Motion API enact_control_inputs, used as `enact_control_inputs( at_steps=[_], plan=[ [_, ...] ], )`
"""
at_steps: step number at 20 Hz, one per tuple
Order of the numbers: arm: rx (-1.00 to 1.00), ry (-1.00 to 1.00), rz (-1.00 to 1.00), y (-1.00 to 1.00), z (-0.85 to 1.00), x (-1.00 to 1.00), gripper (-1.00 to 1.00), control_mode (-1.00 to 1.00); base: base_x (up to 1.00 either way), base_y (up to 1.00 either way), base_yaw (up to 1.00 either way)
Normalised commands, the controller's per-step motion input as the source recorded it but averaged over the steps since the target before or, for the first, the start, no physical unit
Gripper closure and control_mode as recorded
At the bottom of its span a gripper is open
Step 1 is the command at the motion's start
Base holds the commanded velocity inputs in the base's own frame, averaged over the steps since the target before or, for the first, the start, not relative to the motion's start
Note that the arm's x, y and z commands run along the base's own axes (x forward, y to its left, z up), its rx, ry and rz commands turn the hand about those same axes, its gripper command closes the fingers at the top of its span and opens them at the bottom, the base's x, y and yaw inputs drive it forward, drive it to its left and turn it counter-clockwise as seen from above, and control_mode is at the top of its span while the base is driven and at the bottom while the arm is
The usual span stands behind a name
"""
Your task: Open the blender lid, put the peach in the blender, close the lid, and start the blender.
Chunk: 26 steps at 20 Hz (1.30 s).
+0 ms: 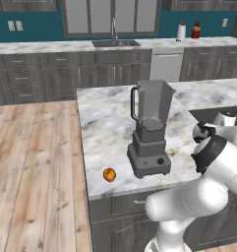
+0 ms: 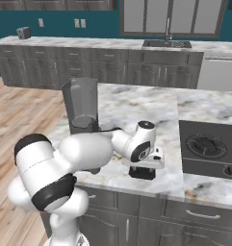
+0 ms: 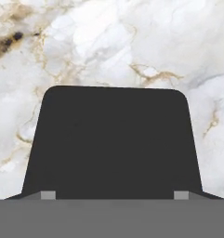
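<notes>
The light is bright and even, and seems to come from above. The shadows are soft. The blender [image 1: 150, 129] drops only a faint grey patch on the marble counter [image 1: 107, 123]. The white arm [image 2: 64, 158] has a gentle shine on its round parts but no hard glare. The far cabinets [image 1: 56, 74] look a little fuzzy and blocky. The straight lines do not bend at the edges. In the hand view the blender lid [image 3: 112, 142] is a flat, almost black shape with no detail, maybe because it is so close, while the marble around it looks soft and smeared.
</notes>
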Motion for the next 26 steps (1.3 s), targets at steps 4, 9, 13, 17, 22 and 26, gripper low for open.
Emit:
enact_control_inputs(
  at_steps=[4,9,13,17,22,26],
  plan=[
    [0.0,-0.06,0.01,0.01,-0.33,0.09,1.0,-1.0,0.0,0.0,0.0],
    [0.01,0.0,0.0,0.03,-0.32,0.08,1.0,-1.0,0.0,0.0,0.0],
    [0.01,0.0,0.0,0.16,-0.15,0.14,1.0,-1.0,0.0,0.0,0.0],
    [0.0,-0.01,0.0,0.16,-0.05,0.01,-1.0,-1.0,0.0,0.0,0.0],
    [0.0,-0.04,0.0,0.18,0.12,0.0,-1.0,-1.0,0.0,0.0,0.0],
    [0.0,-0.11,0.0,0.18,0.46,0.0,-1.0,-1.0,0.0,0.0,0.0]
  ],
)
